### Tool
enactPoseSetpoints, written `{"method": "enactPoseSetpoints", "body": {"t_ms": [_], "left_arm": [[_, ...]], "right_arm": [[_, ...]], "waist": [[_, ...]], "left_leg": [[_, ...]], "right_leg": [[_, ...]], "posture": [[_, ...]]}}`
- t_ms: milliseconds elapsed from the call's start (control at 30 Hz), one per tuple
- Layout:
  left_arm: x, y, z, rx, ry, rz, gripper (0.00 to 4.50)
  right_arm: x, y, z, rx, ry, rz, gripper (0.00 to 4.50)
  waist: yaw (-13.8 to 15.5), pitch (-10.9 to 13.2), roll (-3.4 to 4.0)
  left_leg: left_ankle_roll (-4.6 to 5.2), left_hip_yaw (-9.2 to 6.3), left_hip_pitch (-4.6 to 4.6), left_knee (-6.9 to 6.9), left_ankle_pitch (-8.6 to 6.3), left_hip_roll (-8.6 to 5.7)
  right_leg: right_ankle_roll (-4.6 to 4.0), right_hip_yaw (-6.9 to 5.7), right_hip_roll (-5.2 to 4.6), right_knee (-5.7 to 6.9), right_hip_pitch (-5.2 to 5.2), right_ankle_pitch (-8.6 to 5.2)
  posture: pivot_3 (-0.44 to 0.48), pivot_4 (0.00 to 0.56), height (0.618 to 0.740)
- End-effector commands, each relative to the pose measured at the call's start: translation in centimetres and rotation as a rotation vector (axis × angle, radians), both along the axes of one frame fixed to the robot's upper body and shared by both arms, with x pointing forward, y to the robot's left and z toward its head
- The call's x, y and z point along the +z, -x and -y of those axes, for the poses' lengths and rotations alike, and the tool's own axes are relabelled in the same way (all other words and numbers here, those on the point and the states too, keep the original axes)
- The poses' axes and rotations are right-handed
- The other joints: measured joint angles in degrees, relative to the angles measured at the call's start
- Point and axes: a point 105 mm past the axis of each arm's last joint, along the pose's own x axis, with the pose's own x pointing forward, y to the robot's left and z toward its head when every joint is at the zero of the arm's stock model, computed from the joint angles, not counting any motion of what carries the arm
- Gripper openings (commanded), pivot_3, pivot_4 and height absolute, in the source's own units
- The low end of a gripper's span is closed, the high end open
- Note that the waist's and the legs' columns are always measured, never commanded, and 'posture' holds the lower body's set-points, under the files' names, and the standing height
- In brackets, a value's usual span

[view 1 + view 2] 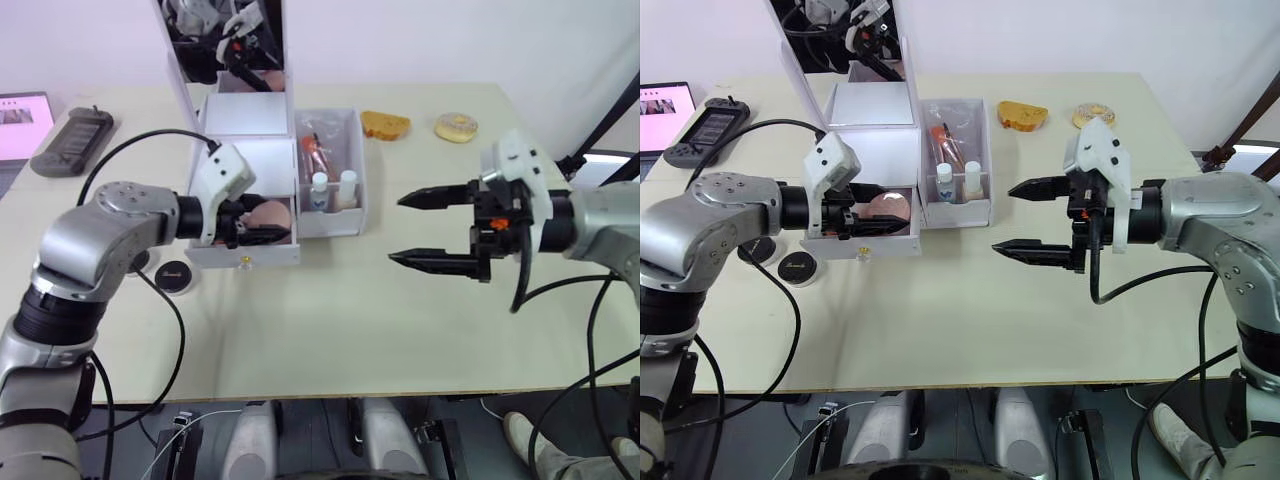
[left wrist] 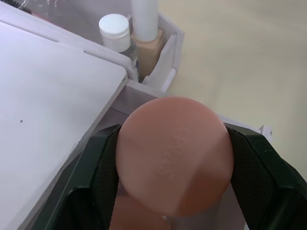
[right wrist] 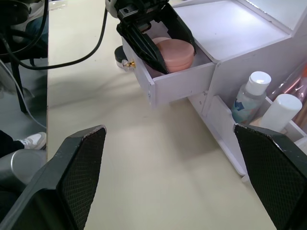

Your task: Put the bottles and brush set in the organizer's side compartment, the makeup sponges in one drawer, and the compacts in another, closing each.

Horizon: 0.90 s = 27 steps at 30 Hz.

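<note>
Blue bottle label (image 3: 238,111) — writing unreadable

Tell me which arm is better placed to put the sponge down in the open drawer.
The left. Its gripper already holds a makeup sponge in its jaws inside the open drawer. The right gripper hangs open above bare table, apart from the organizer.

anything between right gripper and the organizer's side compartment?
No. Bare table separates the right gripper from the side compartment in the right eye view.
</note>
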Motion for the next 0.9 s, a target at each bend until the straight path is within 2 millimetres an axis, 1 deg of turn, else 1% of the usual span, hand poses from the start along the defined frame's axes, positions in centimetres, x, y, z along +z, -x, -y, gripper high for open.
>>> {"method": "enactPoseSetpoints", "body": {"t_ms": [33,67,100,233,333,400,533,667,767,867,900], "left_arm": [[1.2,0.0,0.0,0.000,0.013,0.032,3.72],[1.4,0.0,0.0,-0.001,0.012,0.036,4.16],[1.7,0.0,0.0,-0.002,0.009,0.047,4.44],[2.4,0.4,0.1,-0.021,0.002,0.056,4.44],[3.3,0.6,0.1,-0.035,-0.004,0.072,4.44],[4.1,0.7,0.0,-0.035,0.004,0.087,4.44],[6.6,1.2,-0.3,-0.053,0.076,0.131,4.44],[7.7,3.0,-2.0,-0.087,0.115,0.144,4.44],[7.9,4.7,-3.3,-0.113,0.133,0.156,4.44],[7.5,5.8,-4.8,-0.094,0.135,0.160,4.44],[7.4,5.8,-5.5,-0.067,0.148,0.160,4.44]], "right_arm": [[1.1,0.3,0.1,-0.002,0.005,0.064,4.50],[1.1,0.2,0.1,-0.002,0.004,0.064,4.50],[1.0,0.2,0.1,-0.002,0.004,0.065,4.50],[1.0,0.1,0.0,0.000,0.002,0.064,4.50],[0.9,0.1,-0.1,0.004,0.001,0.064,4.50],[0.9,0.1,-0.1,0.007,0.001,0.064,4.50],[1.0,0.1,-0.2,0.021,-0.002,0.066,4.50],[1.2,0.1,-0.2,0.050,0.002,0.060,4.50],[1.0,-0.1,0.1,0.062,0.020,0.064,4.50],[1.0,-0.8,0.6,0.060,0.026,0.096,4.50],[1.1,-1.1,0.9,0.054,0.017,0.111,4.50]], "waist": [[0.0,0.0,0.00],[0.0,0.0,0.00],[0.0,0.0,0.00],[0.1,0.0,0.00],[0.0,0.0,0.00],[0.0,0.0,0.00],[-0.1,0.0,0.00],[-0.4,0.0,0.01],[-0.3,0.0,0.01],[-0.2,0.0,0.01],[-0.2,0.0,0.01]], "left_leg": [[0.00,0.00,0.00,0.00,0.00,0.00],[0.00,0.00,0.00,0.01,0.00,0.00],[0.00,0.00,0.00,0.01,0.00,0.00],[0.00,-0.01,0.00,0.01,0.00,0.00],[0.00,0.00,-0.01,0.02,0.00,0.00],[0.00,0.00,-0.01,0.02,0.00,0.00],[0.00,-0.01,-0.01,0.01,0.00,0.00],[0.00,-0.01,0.00,-0.01,0.00,0.00],[0.01,0.00,0.04,-0.06,-0.01,0.02],[0.01,0.00,0.04,-0.03,-0.01,0.02],[0.01,0.00,0.03,0.01,-0.01,0.02]], "right_leg": [[0.00,0.00,0.00,0.00,0.00,0.00],[0.00,0.00,0.00,0.00,0.00,0.00],[0.00,0.00,0.00,0.00,0.00,0.00],[0.00,0.00,0.00,0.01,0.00,0.00],[0.00,0.00,0.00,0.00,0.00,0.00],[0.00,0.00,0.00,0.00,0.00,0.00],[0.01,0.00,0.00,0.01,0.00,0.00],[0.01,0.00,0.00,0.01,-0.01,0.00],[0.04,0.00,0.00,0.01,-0.03,-0.02],[0.03,0.00,0.00,0.02,-0.03,-0.02],[0.03,-0.01,0.00,0.02,-0.01,-0.02]], "posture": [[0.000,0.150,0.740],[0.000,0.150,0.740],[0.000,0.150,0.740],[0.000,0.150,0.740],[0.000,0.150,0.740],[0.000,0.150,0.740],[0.000,0.150,0.740],[0.000,0.150,0.740],[0.000,0.150,0.740],[0.000,0.150,0.740],[0.000,0.150,0.740]]}}
